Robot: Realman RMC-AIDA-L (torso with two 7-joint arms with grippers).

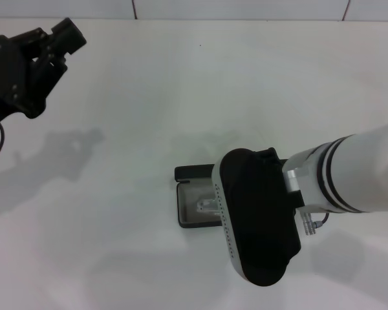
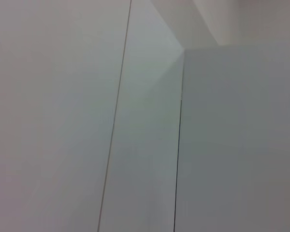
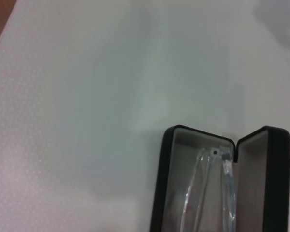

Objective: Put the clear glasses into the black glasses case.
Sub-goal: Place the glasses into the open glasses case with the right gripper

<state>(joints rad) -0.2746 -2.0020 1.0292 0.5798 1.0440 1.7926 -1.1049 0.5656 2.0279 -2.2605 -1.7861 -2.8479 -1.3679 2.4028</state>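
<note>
While the right arm (image 1: 349,174) hung low over the middle of the white bench (image 1: 149,90), its wrist housing hid most of what lay beneath, so the right gripper itself could not be seen in any view and I could not tell the state of its fingers. That low position above the case suited a placing move, in my judgement. The left gripper (image 1: 59,40) stood raised at the far left corner, well apart from the work, likely parked to keep clear; its fingers looked drawn narrow and held nothing, and its wrist camera faced only plain white panels. The black glasses case (image 1: 193,194) lay open on the bench under the right wrist, lid hinged back beside the tray, grey lining showing. The clear glasses (image 3: 208,188) showed at the lined tray, folded arms running lengthwise, faint against the lining; whether they sat fully down or were still held I could not tell. The lid was not yet closed. Count: one bench, two arms, one case, one pair of glasses
</note>
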